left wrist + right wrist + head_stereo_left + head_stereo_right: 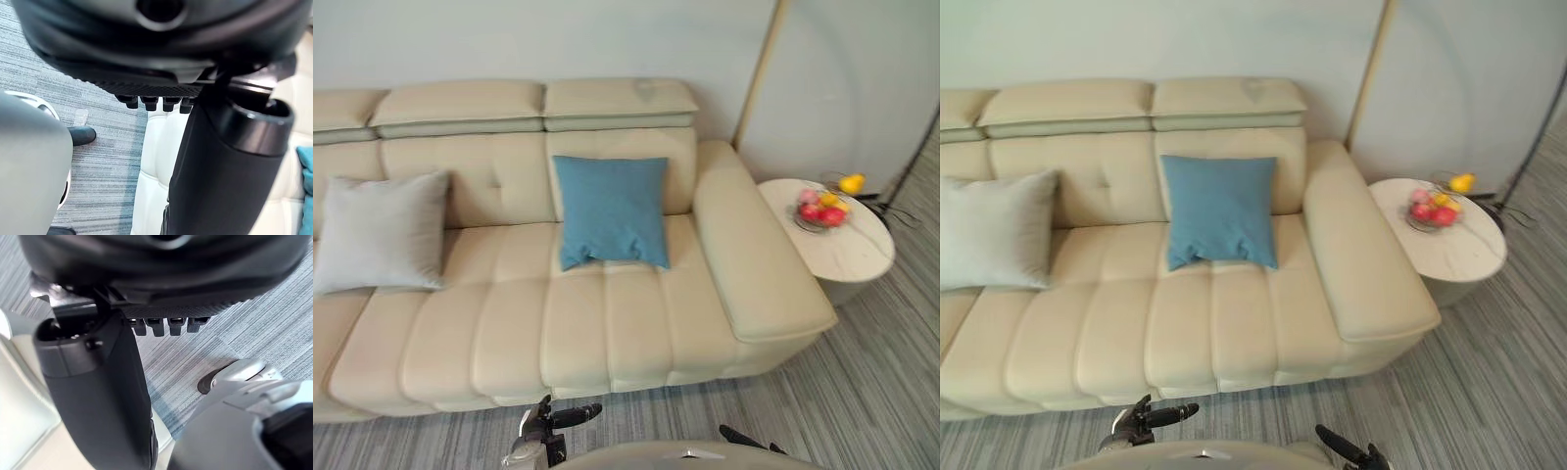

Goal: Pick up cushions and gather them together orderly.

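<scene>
The two head views look down from in front of the sofa (607, 323), set side by side. Both take in the blue cushion (612, 211), the side table (847, 257) and the floor (862, 392). Each wrist camera sits hard against its own hand, the left hand (230, 161) and the right hand (98, 396), and faces the floor by the sofa's front.

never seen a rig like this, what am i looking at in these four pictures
A humanoid robot with two dark hands. The two wide pictures come from cameras in its head, facing a cream sofa. A blue cushion leans on the backrest; a grey cushion sits apart, further left. A round side table with fruit stands on the right. The two close pictures come from wrist cameras: the dark bulk is each hand. The left hand and right hand hang low before the sofa, open, holding nothing.
</scene>
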Robot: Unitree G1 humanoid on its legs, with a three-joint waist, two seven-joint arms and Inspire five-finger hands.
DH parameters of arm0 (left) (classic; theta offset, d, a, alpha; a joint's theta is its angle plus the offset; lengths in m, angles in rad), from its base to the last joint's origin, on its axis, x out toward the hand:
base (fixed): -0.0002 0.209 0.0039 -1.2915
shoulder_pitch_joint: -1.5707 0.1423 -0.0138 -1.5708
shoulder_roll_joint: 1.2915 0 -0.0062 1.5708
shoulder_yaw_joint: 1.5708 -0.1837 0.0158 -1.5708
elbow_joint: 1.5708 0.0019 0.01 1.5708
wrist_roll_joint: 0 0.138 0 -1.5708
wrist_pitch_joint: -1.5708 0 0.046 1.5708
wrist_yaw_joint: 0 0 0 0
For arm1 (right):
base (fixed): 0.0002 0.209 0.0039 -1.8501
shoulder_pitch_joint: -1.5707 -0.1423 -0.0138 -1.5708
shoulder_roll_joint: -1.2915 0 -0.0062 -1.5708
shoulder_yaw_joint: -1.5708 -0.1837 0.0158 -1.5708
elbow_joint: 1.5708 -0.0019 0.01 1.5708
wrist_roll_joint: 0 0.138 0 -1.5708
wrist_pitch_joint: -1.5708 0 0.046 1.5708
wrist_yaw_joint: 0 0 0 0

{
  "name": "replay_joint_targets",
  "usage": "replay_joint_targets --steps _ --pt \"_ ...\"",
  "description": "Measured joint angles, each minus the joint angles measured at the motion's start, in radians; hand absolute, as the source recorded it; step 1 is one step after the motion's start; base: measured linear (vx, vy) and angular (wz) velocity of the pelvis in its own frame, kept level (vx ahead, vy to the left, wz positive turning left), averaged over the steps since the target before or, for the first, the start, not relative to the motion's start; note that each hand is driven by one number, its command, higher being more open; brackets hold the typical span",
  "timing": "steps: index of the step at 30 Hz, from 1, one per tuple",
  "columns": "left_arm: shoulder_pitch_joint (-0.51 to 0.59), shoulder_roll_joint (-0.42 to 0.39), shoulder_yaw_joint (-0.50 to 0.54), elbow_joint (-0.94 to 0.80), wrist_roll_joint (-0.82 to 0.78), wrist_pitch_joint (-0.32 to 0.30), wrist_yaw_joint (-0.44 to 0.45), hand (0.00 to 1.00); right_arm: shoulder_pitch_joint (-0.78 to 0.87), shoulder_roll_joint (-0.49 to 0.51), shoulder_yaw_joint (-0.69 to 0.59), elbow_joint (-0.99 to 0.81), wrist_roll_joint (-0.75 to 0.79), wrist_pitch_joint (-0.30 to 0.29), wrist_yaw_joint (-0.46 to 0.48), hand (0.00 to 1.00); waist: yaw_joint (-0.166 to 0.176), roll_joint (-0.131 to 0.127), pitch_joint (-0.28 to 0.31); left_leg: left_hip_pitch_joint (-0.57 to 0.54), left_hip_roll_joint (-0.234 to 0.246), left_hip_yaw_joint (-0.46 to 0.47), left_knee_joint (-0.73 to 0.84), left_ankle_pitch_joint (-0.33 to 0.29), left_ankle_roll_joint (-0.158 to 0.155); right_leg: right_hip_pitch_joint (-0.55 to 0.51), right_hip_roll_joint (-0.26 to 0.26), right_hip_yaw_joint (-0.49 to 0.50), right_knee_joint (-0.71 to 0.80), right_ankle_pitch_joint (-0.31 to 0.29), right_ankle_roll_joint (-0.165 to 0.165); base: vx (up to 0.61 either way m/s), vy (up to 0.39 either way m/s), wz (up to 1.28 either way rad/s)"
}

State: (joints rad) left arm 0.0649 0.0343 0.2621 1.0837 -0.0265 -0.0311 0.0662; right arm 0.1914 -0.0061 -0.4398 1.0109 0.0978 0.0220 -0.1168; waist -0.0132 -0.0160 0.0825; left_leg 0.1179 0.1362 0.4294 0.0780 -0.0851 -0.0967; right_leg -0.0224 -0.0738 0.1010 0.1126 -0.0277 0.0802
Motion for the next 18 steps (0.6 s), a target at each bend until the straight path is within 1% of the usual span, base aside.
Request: replay_joint_targets --steps 2,3,4,5,6,7,8,9,10,11,12,13,14,15,16,17,18 --pt "-0.004 -0.006 0.003 0.000 0.001 0.001 -0.001 1.00 -0.001 0.000 0.003 -0.016 0.000 0.000 -0.002 1.00 -0.008 0.008 0.012 -0.001 0.011 0.018 0.024 -0.027 -0.004 -0.022 0.024 0.048 0.006 0.006 -0.005 0.03 -0.044 -0.97" --pt "-0.004 -0.016 0.035 0.000 0.003 0.001 -0.001 1.00 -0.001 -0.005 0.026 -0.028 -0.010 0.000 0.000 1.00 -0.013 0.011 0.017 -0.001 0.028 0.071 0.042 -0.043 -0.013 -0.051 0.049 0.098 0.016 0.017 -0.003 0.06 -0.039 -1.70" --pt "-0.006 -0.022 0.063 0.000 0.005 0.002 0.000 1.00 -0.010 -0.014 0.062 -0.045 -0.025 -0.001 0.000 1.00 -0.014 0.018 0.021 -0.001 0.052 0.158 0.076 -0.054 -0.012 -0.100 0.087 0.168 0.038 0.034 -0.008 0.06 -0.032 -1.81" --pt "-0.007 -0.022 0.072 0.000 0.005 0.002 0.001 1.00 -0.021 -0.016 0.073 -0.047 -0.028 0.000 -0.001 1.00 -0.015 0.016 0.023 -0.001 0.059 0.190 0.088 -0.060 -0.006 -0.121 0.102 0.186 0.048 0.044 -0.015 0.08 -0.063 -2.22" --pt "-0.012 -0.018 0.077 0.000 0.015 0.002 0.005 1.00 -0.047 -0.018 0.096 -0.054 -0.029 -0.002 -0.001 1.00 -0.013 0.009 0.026 -0.005 0.074 0.243 0.104 -0.065 0.003 -0.166 0.130 0.181 0.060 0.077 -0.032 0.07 -0.094 -2.06" --pt "-0.019 -0.014 0.075 -0.001 0.026 0.002 0.006 1.00 -0.068 -0.019 0.110 -0.060 -0.033 -0.007 -0.002 1.00 -0.011 0.005 0.027 -0.011 0.085 0.286 0.123 -0.070 0.011 -0.197 0.147 0.147 0.051 0.109 -0.057 0.07 -0.153 -2.62" --pt "-0.036 -0.014 0.070 -0.001 0.036 0.004 0.008 1.00 -0.099 -0.010 0.107 -0.066 -0.039 -0.011 -0.007 1.00 -0.016 0.005 0.042 0.001 0.104 0.359 0.138 -0.080 0.012 -0.229 0.141 0.046 0.039 0.099 -0.102 0.04 -0.145 -1.85" --pt "-0.050 -0.019 0.066 -0.001 0.037 0.006 0.009 1.00 -0.103 -0.010 0.105 -0.066 -0.036 -0.011 -0.009 1.00 -0.021 0.010 0.049 0.007 0.110 0.370 0.142 -0.085 0.005 -0.238 0.128 -0.017 0.056 0.085 -0.118 0.00 -0.080 -1.67" --pt "-0.076 -0.025 0.049 -0.009 0.036 0.007 0.011 1.00 -0.109 -0.009 0.094 -0.069 -0.037 -0.003 -0.013 1.00 -0.023 0.013 0.065 0.035 0.109 0.417 0.146 -0.089 -0.001 -0.267 0.062 -0.222 0.119 0.057 -0.130 0.01 -0.007 -0.99" --pt "-0.080 -0.024 0.030 -0.012 0.037 0.007 0.013 1.00 -0.110 -0.009 0.094 -0.069 -0.036 -0.004 -0.013 1.00 -0.024 0.014 0.066 0.046 0.112 0.438 0.152 -0.092 -0.007 -0.275 0.038 -0.294 0.142 0.050 -0.135 0.05 0.010 -1.15" --pt "-0.091 -0.018 -0.006 -0.015 0.037 0.006 0.012 1.00 -0.120 -0.014 0.097 -0.063 -0.037 -0.010 -0.013 1.00 -0.041 0.018 0.065 0.056 0.120 0.469 0.162 -0.093 -0.008 -0.288 0.006 -0.433 0.181 0.007 -0.183 0.13 -0.049 -0.74" --pt "-0.098 -0.018 -0.032 -0.025 0.037 0.004 0.010 1.00 -0.130 -0.027 0.098 -0.052 -0.037 -0.013 -0.014 1.00 -0.054 0.023 0.065 0.064 0.122 0.483 0.149 -0.091 -0.009 -0.290 -0.032 -0.564 0.231 -0.045 -0.201 0.23 -0.098 -0.71" --pt "-0.100 -0.023 -0.050 -0.039 0.037 -0.001 0.008 1.00 -0.136 -0.034 0.097 -0.041 -0.039 -0.013 -0.016 1.00 -0.052 0.038 0.075 0.079 0.122 0.507 0.135 -0.085 -0.021 -0.290 -0.068 -0.649 0.283 -0.087 -0.201 0.31 -0.141 -0.80" --pt "-0.103 -0.028 -0.049 -0.035 0.037 -0.001 0.006 1.00 -0.142 -0.036 0.077 -0.035 -0.038 -0.014 -0.016 1.00 -0.050 0.036 0.081 0.113 0.119 0.546 0.117 -0.071 -0.047 -0.301 -0.076 -0.655 0.341 -0.122 -0.208 0.35 -0.178 -1.01" --pt "-0.103 -0.034 -0.050 -0.019 0.037 0.001 0.002 1.00 -0.142 -0.045 0.067 -0.025 -0.039 -0.020 -0.017 1.00 -0.051 0.048 0.084 0.128 0.122 0.555 0.112 -0.051 -0.059 -0.311 -0.052 -0.618 0.359 -0.140 -0.215 0.28 -0.190 -0.82" --pt "-0.102 -0.034 -0.050 -0.018 0.037 0.001 0.002 1.00 -0.143 -0.046 0.067 -0.023 -0.039 -0.021 -0.017 1.00 -0.051 0.048 0.084 0.130 0.122 0.555 0.113 -0.049 -0.060 -0.311 -0.050 -0.614 0.360 -0.141 -0.215 0.27 -0.262 -0.89" --pt "-0.098 -0.035 -0.050 0.002 0.037 0.006 -0.003 1.00 -0.146 -0.053 0.068 -0.008 -0.039 -0.023 -0.017 1.00 -0.054 0.053 0.087 0.135 0.153 0.546 0.192 -0.018 -0.060 -0.310 -0.022 -0.568 0.366 -0.161 -0.218 0.20 -0.242 -0.80"
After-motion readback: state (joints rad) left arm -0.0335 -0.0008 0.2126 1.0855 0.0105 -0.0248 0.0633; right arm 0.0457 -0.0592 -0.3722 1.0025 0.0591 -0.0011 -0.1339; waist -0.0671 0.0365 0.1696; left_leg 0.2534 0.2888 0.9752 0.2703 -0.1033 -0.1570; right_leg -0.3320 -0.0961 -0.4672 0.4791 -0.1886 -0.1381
